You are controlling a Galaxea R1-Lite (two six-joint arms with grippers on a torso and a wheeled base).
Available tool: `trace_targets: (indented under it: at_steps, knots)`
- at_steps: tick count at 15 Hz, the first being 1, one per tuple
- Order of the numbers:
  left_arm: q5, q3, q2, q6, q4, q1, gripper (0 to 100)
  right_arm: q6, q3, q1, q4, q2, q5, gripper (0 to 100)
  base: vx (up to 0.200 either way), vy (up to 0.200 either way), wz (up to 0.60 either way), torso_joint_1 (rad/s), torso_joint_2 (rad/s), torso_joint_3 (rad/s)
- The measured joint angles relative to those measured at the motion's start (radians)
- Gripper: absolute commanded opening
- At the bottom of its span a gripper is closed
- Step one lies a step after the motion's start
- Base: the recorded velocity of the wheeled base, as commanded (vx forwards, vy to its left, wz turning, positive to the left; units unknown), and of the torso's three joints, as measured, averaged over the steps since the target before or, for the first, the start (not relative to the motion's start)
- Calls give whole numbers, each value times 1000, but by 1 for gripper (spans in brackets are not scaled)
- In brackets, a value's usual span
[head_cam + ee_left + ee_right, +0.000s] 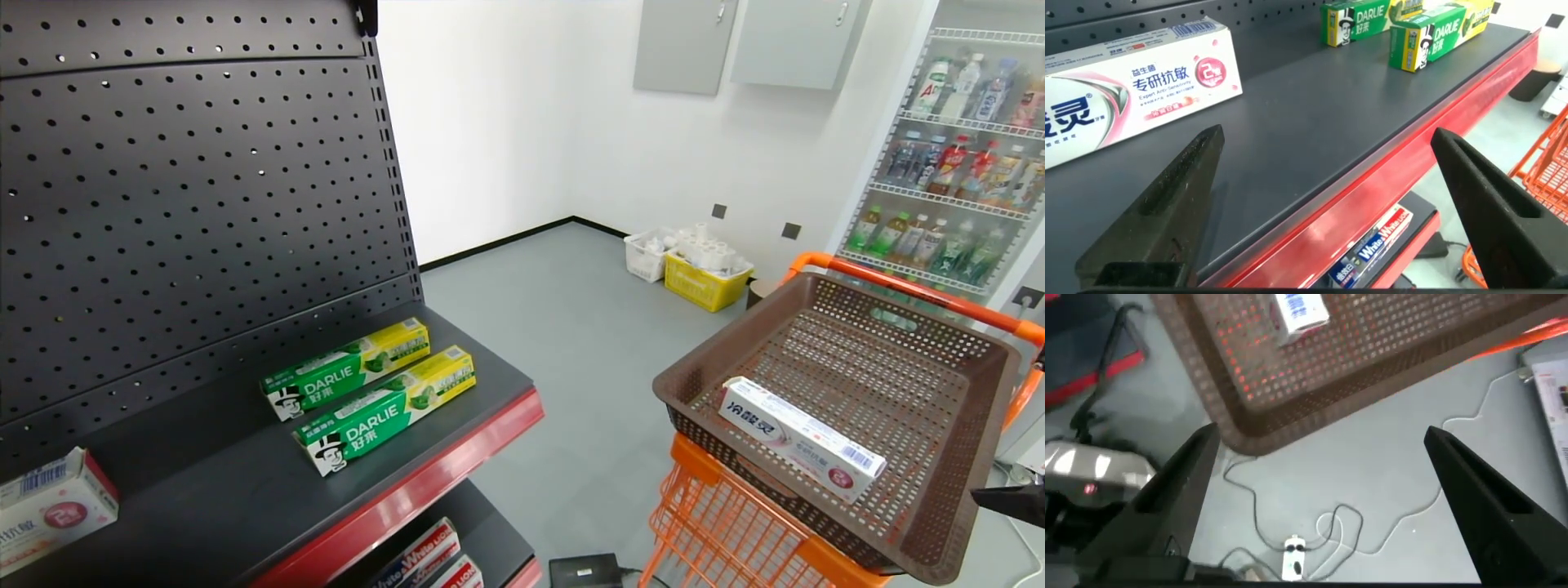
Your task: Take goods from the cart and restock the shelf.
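A white toothpaste box (800, 437) (1298, 312) lies in the brown mesh basket (816, 282) (1372, 376) on top of the orange cart (718, 523). On the black shelf (204, 490) (1372, 122) with the red front edge lie two green toothpaste boxes (347, 367) (384, 408) (1433, 37) and, further left, a white and pink toothpaste box (49, 506) (1135, 82). My left gripper (1325, 135) hangs open over the shelf's front, beside the white and pink box. My right gripper (1321, 433) is open above the floor, just outside the basket's near corner; its dark tip (1008, 500) shows by the basket.
A lower shelf (490, 531) holds more boxes (424, 555). Cables and a power strip (1294, 555) lie on the grey floor under the right gripper. A black box (584, 572) sits by the cart's foot. Bins of rolls (706, 278) and a drinks cooler (955, 163) stand behind.
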Motion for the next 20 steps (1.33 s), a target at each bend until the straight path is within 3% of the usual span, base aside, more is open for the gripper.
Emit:
trace_targets:
  at_steps: [5,11,20]
  knots:
    - [0,0,0,0,0,0,100,-73,-120,-5,51,108,33,100,0,0,0,0,0,0]
    - [0,0,0,0,0,0,100,-224,-166,-26,3,244,98,100,0,0,0,0,0,0]
    - [0,0,0,1,0,0,100,-236,-296,27,-18,453,104,100,0,0,0,0,0,0]
